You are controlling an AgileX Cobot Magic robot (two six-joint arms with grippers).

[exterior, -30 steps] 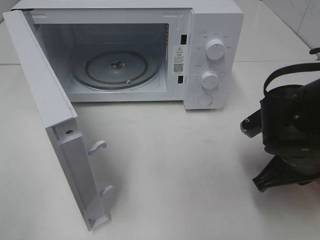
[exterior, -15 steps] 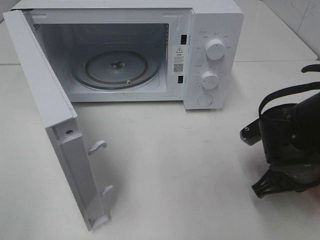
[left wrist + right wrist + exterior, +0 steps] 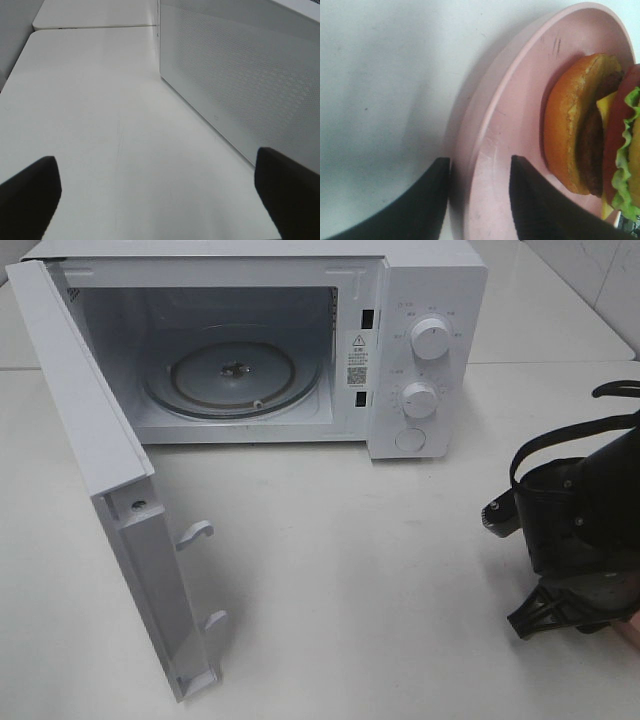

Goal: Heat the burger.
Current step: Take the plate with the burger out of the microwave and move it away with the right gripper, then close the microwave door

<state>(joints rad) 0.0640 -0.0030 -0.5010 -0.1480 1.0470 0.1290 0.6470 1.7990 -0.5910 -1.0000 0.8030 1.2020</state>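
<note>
The burger (image 3: 592, 130), with golden bun, dark patty, yellow cheese and green lettuce, lies on a round pink plate (image 3: 520, 95) in the right wrist view. My right gripper (image 3: 480, 200) is open and straddles the plate's rim, one finger outside it and one over its inner floor, a short way from the burger. In the high view my right arm (image 3: 580, 510) hides the burger; only a pink sliver of the plate (image 3: 631, 628) shows at the right edge. My left gripper (image 3: 157, 200) is open and empty, high over the table beside the microwave.
The white microwave (image 3: 430, 300) stands at the back with its door (image 3: 90, 440) swung wide open to the left. Its glass turntable (image 3: 235, 375) is bare. Two dials (image 3: 430, 338) sit on its right panel. The white table (image 3: 350, 570) stretches in front.
My right arm has moved down and slightly right in the high view, toward the plate at the right edge. The microwave and its door have not moved.
</note>
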